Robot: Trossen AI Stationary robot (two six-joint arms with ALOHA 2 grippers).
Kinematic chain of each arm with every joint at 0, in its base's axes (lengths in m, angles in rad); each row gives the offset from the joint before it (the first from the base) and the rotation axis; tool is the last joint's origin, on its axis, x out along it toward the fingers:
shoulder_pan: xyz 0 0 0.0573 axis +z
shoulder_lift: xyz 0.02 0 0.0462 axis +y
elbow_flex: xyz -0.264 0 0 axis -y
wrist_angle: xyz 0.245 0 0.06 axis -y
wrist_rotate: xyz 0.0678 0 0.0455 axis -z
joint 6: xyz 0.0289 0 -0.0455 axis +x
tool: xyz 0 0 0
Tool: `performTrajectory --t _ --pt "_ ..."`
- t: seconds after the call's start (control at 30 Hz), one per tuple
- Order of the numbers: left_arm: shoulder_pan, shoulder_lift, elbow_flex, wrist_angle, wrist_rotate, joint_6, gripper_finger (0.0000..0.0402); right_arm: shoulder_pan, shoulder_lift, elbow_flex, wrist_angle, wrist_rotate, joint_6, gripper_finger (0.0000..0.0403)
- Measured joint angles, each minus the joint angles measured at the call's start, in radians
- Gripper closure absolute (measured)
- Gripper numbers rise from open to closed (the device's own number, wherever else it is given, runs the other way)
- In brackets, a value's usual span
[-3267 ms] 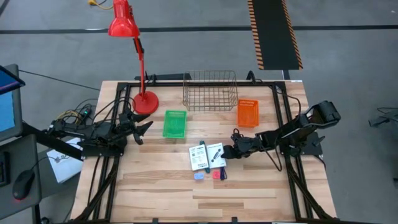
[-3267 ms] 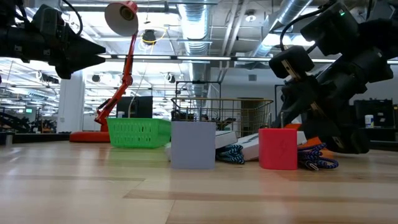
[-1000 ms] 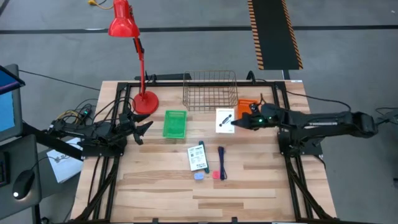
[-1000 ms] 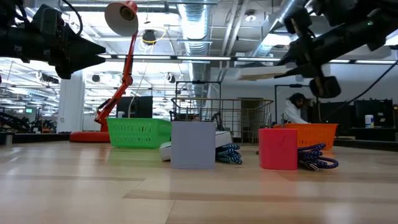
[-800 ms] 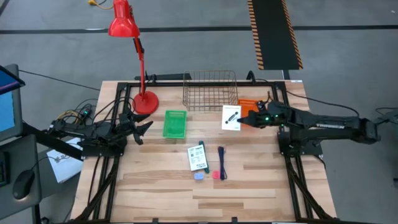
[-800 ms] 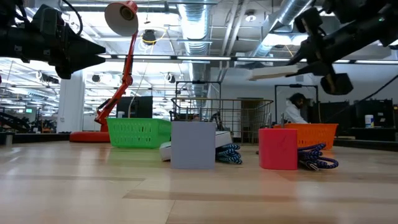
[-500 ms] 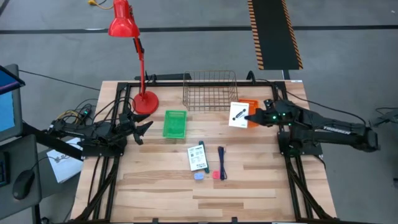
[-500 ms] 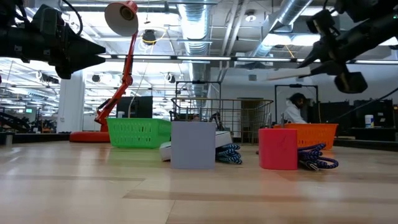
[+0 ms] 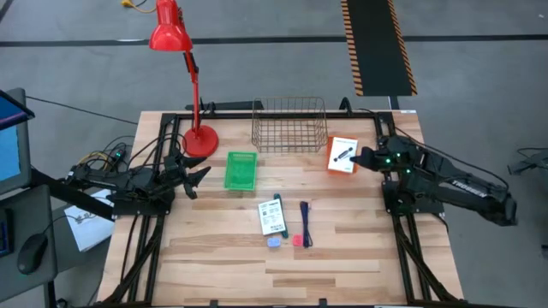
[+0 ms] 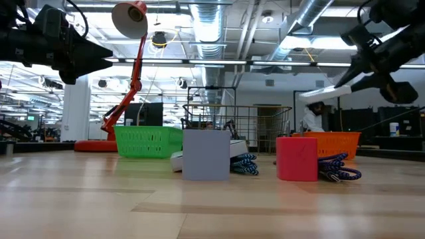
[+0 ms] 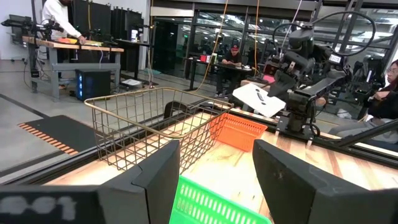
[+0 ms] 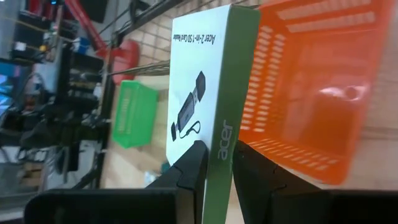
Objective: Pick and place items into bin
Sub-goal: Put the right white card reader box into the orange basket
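Nearest the orange bin (image 9: 341,156), the right claw (image 9: 358,157) grips a white card pack (image 9: 342,153) by its edge — held flat above the bin, apparently for release. Farther off on the desk (image 9: 214,257), the second pack (image 9: 272,216) lies flat. Farthest, the left claw (image 9: 195,175) waits, fingers spread — empty.

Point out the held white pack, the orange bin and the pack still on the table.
Held white pack (image 12: 202,93): right wrist view, on its printed face.
Orange bin (image 12: 311,81): right wrist view, on its mesh wall.
Pack on the table (image 9: 272,216): high view, on its top face.
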Motion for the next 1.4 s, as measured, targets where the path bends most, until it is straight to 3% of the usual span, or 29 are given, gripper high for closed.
performTrajectory --t 0.5,0.9,1.4 --pt "0.000 0.000 0.000 0.000 0.000 0.000 0.0209 -0.144 0.005 0.000 -0.073 -0.047 -0.108 0.0342" --pt "0.000 0.000 0.000 0.000 0.000 0.000 0.0209 -0.225 0.136 0.000 -0.060 -0.117 -0.206 0.0342" --pt "0.000 0.000 0.000 0.000 0.000 0.000 0.0209 -0.349 0.205 0.000 0.004 -0.238 -0.286 0.0338"
